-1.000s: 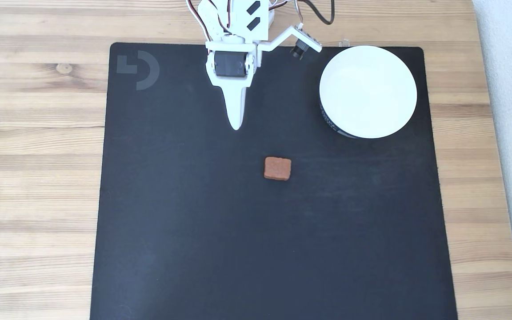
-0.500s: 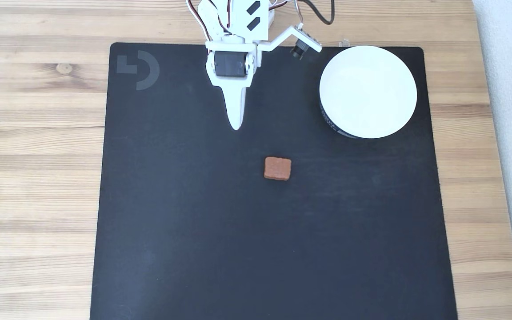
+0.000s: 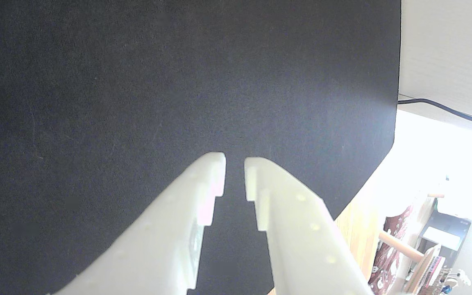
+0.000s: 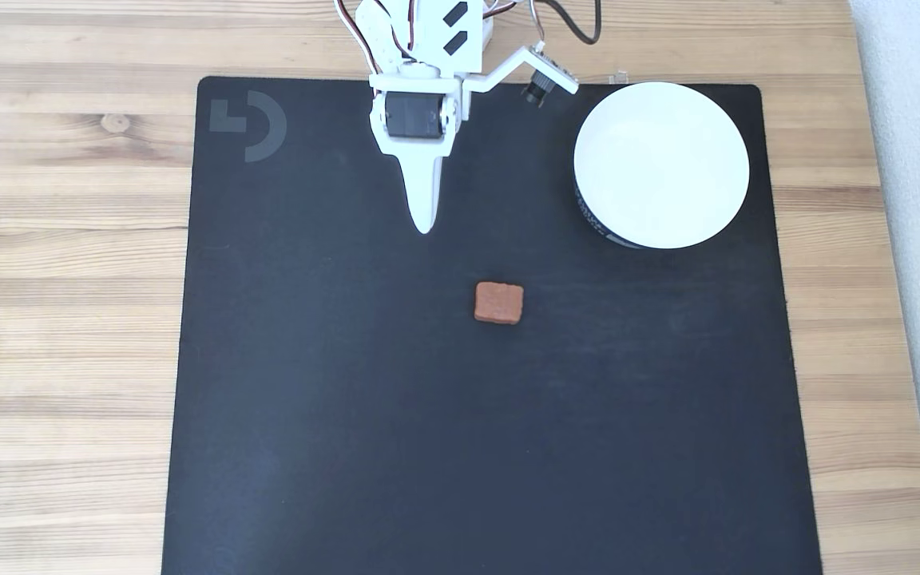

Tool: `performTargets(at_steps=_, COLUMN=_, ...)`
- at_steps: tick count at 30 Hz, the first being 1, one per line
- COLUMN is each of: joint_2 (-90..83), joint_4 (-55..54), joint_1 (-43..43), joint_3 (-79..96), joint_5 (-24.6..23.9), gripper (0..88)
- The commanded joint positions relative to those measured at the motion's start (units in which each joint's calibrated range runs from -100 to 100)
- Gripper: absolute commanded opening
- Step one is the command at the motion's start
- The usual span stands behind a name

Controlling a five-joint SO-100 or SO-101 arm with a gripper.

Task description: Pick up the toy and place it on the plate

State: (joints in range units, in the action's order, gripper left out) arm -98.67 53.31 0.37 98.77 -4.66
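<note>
Fixed view shows a pale wooden table [image 4: 69, 263] under a large black fabric mat [image 4: 348, 439], the landmark. A round white plate [image 4: 661, 164] with a dark rim band sits in the mat's top-right corner. The white two-finger gripper [image 4: 425, 228] hangs over the mat's upper middle, its fingertips [image 3: 215, 164] slightly apart, holding nothing. The small reddish-brown rough toy [image 4: 498, 303] lies near the mat's centre, bare mat all around.

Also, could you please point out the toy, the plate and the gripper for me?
toy [image 4: 498, 303], fixed view, centre of its top face.
plate [image 4: 661, 164], fixed view, middle of its white inside.
gripper [image 3: 234, 160], wrist view, midway between the fingertips.
</note>
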Motion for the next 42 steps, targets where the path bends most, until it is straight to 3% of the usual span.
performTargets(at_steps=1, joint_2=-0.67, joint_4=-0.14, joint_1=0.25, joint_3=0.69, joint_5=-0.09, gripper=2.5)
performTargets(at_steps=42, joint_2=-0.67, joint_4=0.45, joint_1=-0.25, joint_3=0.51, joint_5=-0.09, gripper=2.3)
